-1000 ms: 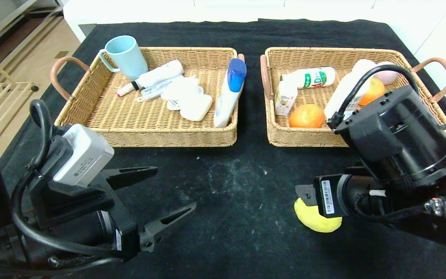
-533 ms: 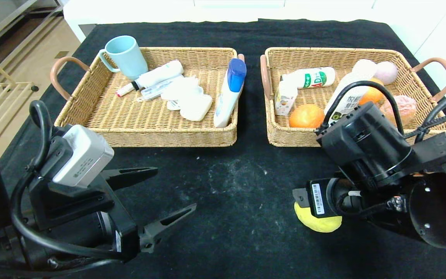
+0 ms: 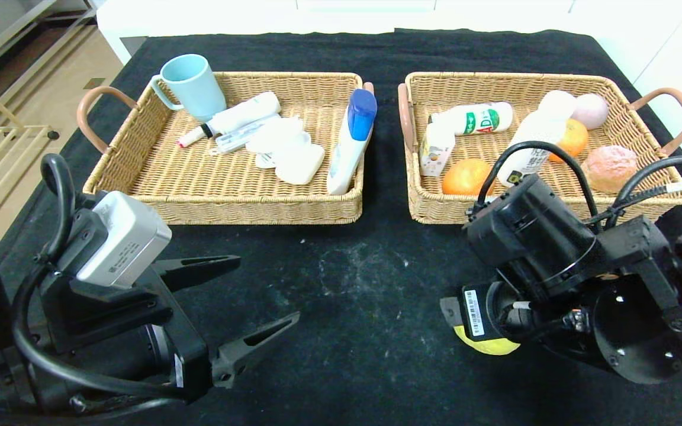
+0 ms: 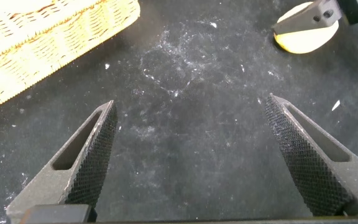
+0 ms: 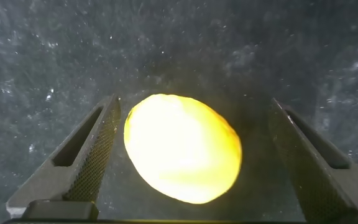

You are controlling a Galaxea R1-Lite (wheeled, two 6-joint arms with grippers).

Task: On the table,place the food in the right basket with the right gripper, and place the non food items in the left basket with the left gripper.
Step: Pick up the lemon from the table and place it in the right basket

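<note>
Right gripper (image 5: 188,158) hangs low over the black cloth tabletop (image 3: 364,284) at about 4 o'clock of the head view, with its fingers spread wide apart. Between them lies the yellow oval lemon-like fruit (image 5: 182,148), on the cloth; one finger (image 5: 86,155) is just beside it, the other stands clearly apart, and neither presses it. From the head camera only a small yellow part of this fruit (image 3: 492,348) shows under the black wrist.

Left gripper (image 3: 240,307) is at about 8 o'clock, low above the bare cloth, its two dark fingers also wide apart and holding nothing.

At about 11 o'clock stands the left woven wicker basket with brown handles (image 3: 157,195). It holds a light blue mug (image 3: 193,86), a white tube (image 3: 240,115), a white soap-like bar (image 3: 299,164) and a white bottle with a blue cap (image 3: 353,139) leaning on the side wall.

At about 1 o'clock stands the right woven wicker basket (image 3: 436,210). Inside are an orange round fruit (image 3: 465,176), a small white bottle with a green label (image 3: 474,118), a small carton (image 3: 436,154), a tall white bottle (image 3: 533,145), a second orange fruit (image 3: 572,137), a pale pink ball (image 3: 591,110) and a rough pinkish round thing (image 3: 610,167).
</note>
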